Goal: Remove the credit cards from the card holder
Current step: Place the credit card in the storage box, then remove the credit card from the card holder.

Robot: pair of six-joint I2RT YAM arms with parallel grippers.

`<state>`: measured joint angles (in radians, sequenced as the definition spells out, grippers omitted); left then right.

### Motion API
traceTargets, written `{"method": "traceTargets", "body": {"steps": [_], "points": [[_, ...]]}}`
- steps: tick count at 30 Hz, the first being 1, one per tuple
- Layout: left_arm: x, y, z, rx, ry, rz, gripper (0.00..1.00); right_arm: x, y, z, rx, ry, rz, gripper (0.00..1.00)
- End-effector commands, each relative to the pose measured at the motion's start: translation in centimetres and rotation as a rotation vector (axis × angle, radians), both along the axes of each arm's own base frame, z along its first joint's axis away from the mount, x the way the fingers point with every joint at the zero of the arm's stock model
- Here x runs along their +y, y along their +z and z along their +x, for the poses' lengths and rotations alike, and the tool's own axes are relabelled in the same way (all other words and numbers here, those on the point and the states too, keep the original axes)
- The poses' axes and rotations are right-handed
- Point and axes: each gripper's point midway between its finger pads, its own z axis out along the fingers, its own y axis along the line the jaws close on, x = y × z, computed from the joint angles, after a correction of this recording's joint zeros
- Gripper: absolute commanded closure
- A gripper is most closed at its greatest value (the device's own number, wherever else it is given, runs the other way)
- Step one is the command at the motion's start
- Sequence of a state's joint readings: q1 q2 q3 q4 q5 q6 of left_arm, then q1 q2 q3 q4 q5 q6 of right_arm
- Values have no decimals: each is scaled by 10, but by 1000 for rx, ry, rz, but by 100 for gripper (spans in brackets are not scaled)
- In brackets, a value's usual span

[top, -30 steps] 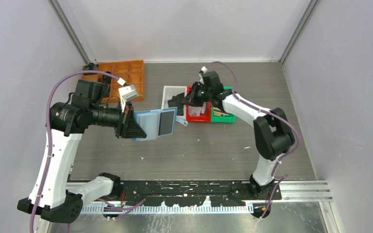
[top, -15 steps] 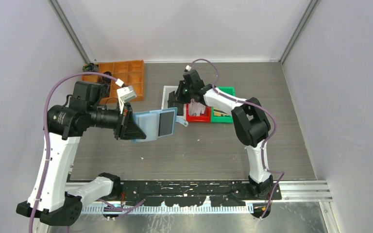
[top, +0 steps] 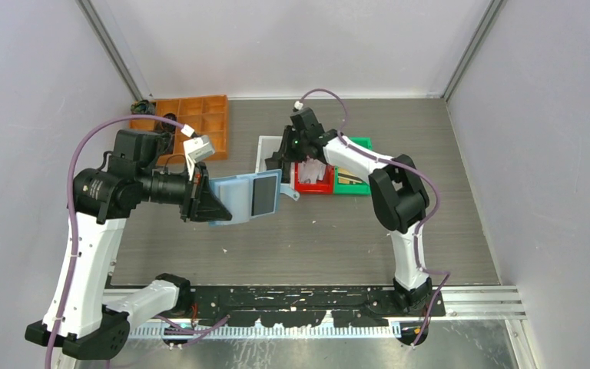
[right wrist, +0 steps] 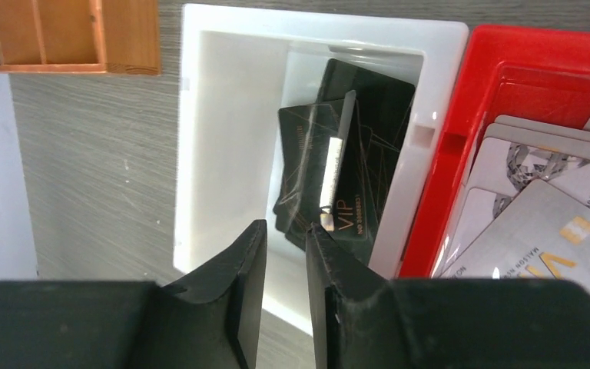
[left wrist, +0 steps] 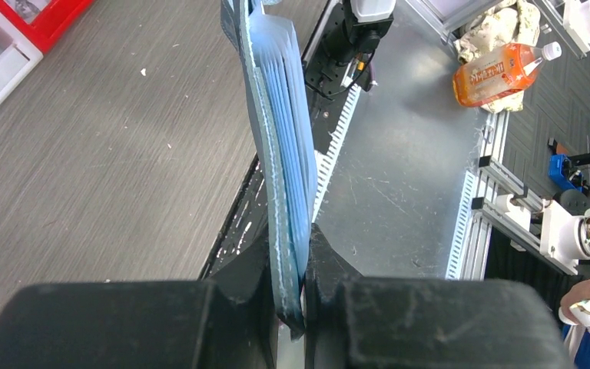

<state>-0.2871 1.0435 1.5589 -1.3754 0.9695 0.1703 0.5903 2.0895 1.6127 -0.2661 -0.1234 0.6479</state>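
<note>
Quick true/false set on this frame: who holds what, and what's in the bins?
1. The left gripper is clamped on the card holder. True.
2. The right gripper hangs over the green bin. False: it is over the white bin, jaws slightly apart with nothing between them.
3. The white bin holds black cards. True.
4. The red bin is empty. False: it holds pale cards.
5. A dark card shows in the open holder. True.
</note>
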Motion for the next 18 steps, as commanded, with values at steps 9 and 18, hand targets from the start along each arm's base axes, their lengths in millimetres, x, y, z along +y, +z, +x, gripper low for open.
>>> {"method": "traceTargets", "body": {"steps": [9, 18], "points": [[-6, 21, -2, -63, -28, -64, 100, -29, 194, -32, -370, 27, 122, 60], [-15, 44, 19, -112, 78, -178, 100, -56, 237, -147, -400, 176, 393, 33]]}}
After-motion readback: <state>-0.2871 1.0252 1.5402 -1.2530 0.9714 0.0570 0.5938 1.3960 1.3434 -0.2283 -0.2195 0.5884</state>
